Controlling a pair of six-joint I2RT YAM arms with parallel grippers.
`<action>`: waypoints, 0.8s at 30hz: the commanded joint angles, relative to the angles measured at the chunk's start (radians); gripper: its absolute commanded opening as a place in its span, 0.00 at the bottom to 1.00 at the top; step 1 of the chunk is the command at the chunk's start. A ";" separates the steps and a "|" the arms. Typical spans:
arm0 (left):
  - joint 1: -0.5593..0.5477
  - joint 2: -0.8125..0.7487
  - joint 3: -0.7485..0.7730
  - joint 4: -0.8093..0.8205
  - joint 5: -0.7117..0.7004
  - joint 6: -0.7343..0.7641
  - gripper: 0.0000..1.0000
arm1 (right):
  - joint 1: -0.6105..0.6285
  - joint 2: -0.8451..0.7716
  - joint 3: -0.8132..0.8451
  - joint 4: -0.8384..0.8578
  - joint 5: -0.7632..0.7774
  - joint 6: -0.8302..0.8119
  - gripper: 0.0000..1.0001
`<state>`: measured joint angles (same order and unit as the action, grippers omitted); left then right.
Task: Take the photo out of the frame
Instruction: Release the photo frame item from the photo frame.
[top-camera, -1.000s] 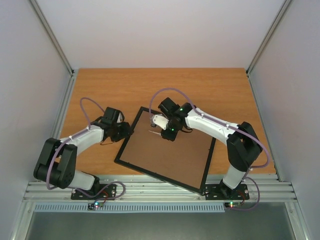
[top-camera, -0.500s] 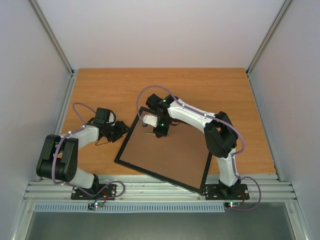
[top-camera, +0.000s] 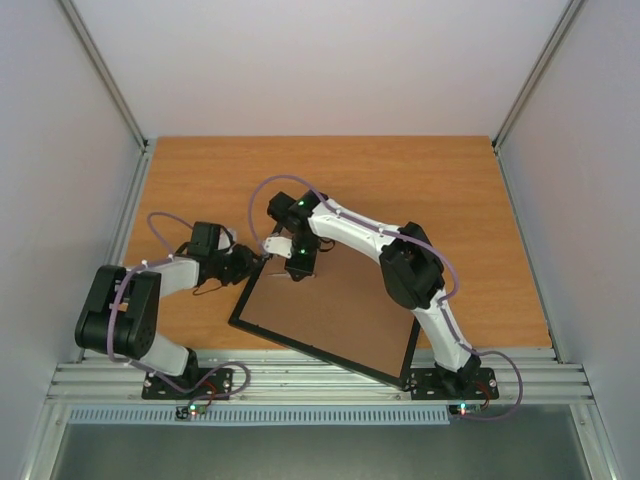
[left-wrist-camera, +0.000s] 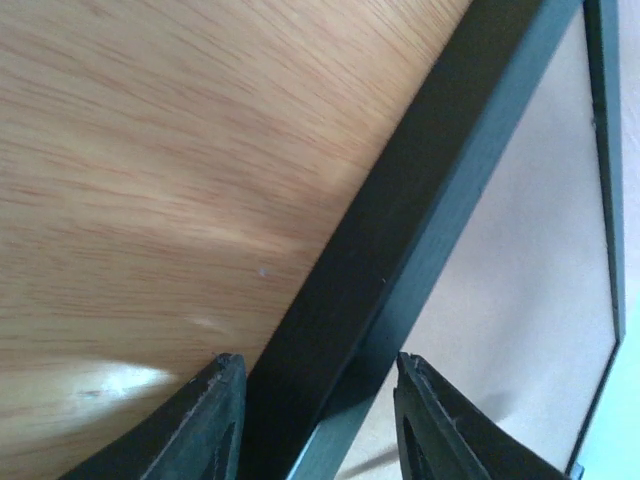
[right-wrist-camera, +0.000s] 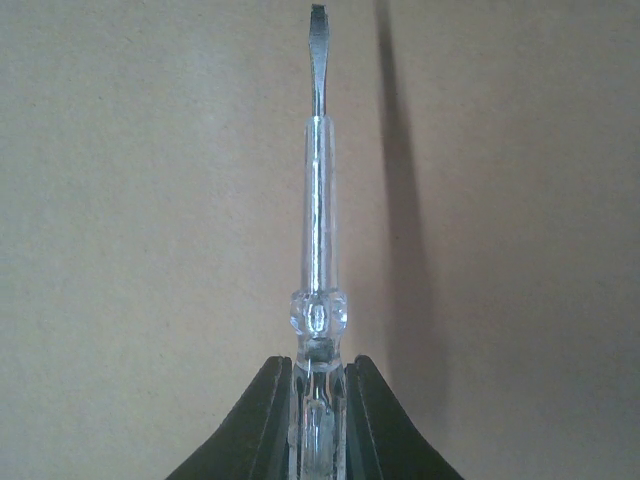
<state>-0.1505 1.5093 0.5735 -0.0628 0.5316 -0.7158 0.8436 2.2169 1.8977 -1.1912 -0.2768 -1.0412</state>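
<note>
The black frame (top-camera: 318, 354) lies face down on the table, its brown backing board (top-camera: 345, 310) facing up. The photo is hidden under the board. My left gripper (top-camera: 250, 263) is open at the frame's left edge. In the left wrist view its jaws (left-wrist-camera: 318, 362) stand either side of the black frame rail (left-wrist-camera: 400, 230). My right gripper (top-camera: 297, 256) hovers over the board near the frame's far left corner. It is shut on a clear-handled flat screwdriver (right-wrist-camera: 318, 230), whose blade points out over the board (right-wrist-camera: 150, 200).
The wooden table (top-camera: 400, 180) is walled in by white panels with metal rails at left and right. An aluminium rail (top-camera: 300, 380) with the arm bases runs along the near edge. The frame's near right corner reaches that rail.
My right gripper has moved left across the board with the screwdriver, towards the frame's far left corner. My left gripper has shifted slightly and stays at the frame's left edge.
</note>
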 joint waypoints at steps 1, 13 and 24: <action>0.002 0.017 -0.069 0.113 0.054 -0.078 0.43 | 0.015 0.039 0.038 -0.050 -0.036 0.000 0.01; 0.034 -0.096 -0.097 -0.038 -0.064 -0.034 0.40 | 0.029 0.119 0.124 -0.085 -0.054 0.085 0.01; 0.043 -0.114 -0.114 -0.062 -0.055 -0.004 0.34 | 0.031 0.144 0.163 -0.127 -0.058 0.128 0.01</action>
<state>-0.1169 1.4055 0.4877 -0.0750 0.4961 -0.7456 0.8642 2.3417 2.0342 -1.2751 -0.3229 -0.9421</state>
